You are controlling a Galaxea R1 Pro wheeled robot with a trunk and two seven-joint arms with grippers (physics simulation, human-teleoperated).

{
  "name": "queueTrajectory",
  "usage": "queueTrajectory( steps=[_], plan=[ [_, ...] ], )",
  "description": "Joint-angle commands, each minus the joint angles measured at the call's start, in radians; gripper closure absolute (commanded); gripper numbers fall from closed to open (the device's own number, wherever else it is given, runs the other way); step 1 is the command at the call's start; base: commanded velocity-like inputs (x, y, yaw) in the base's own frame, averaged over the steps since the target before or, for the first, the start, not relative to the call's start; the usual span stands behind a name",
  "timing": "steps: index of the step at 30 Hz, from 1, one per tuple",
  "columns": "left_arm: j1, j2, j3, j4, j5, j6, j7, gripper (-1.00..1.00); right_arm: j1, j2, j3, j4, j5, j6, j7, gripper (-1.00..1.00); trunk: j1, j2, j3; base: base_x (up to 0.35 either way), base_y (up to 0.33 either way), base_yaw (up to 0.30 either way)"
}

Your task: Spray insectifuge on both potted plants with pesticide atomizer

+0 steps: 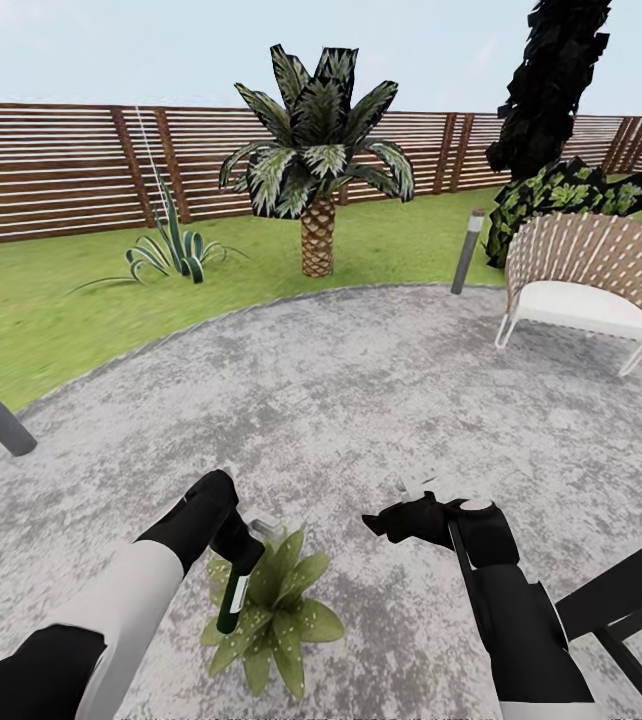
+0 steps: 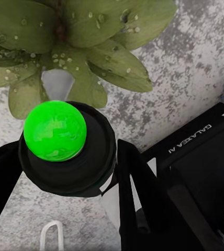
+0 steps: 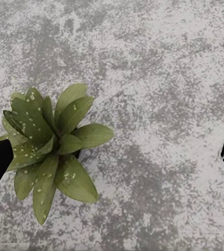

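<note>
Reaching down, left gripper point(image 1: 233, 560) clamps pesticide atomizer point(image 1: 231, 603) (button green).

"GALAXEA AI" on robot body point(image 2: 196, 157)

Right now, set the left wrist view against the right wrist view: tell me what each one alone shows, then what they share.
Left wrist view alone: the pesticide atomizer seen from its top, a bright green button on a dark body, gripped between the left gripper fingers directly over the leaves, plus a dark robot part lettered GALAXEA AI.

Right wrist view alone: the whole rosette, and the right gripper open and empty.

Both: the droplet-speckled potted plant on mottled grey paving.
</note>
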Motion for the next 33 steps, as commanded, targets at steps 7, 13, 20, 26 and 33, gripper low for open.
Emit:
queueTrajectory(
  steps=[7,13,20,26,33],
  plan=[
    [0.0,-0.002,-0.005,-0.001,-0.01,0.004,-0.01,1.0,-0.001,0.001,-0.002,-0.001,0.01,0.002,0.01,-1.0,0.0,0.0,-0.011,0.0,0.0,0.0],
    [-0.021,-0.002,-0.006,-0.001,-0.01,0.004,-0.01,1.0,-0.001,0.001,-0.002,-0.001,0.01,0.002,0.01,-1.0,0.0,0.0,-0.02,0.0,0.0,0.0],
    [-0.051,-0.003,-0.006,-0.001,-0.01,0.004,-0.01,1.0,-0.001,0.001,-0.002,-0.001,0.01,0.002,0.01,-1.0,0.0,0.0,-0.029,0.0,0.0,0.0],
    [-0.059,-0.003,-0.008,-0.001,-0.009,0.004,-0.01,1.0,-0.001,0.001,-0.002,-0.002,0.01,0.002,0.01,-1.0,0.0,0.0,-0.031,0.057,0.0,0.0],
    [-0.058,-0.009,-0.01,0.002,-0.009,0.004,-0.01,1.0,-0.001,0.001,-0.002,-0.002,0.01,0.002,0.01,-1.0,0.0,0.0,-0.032,0.172,0.0,0.0]
  ],
)
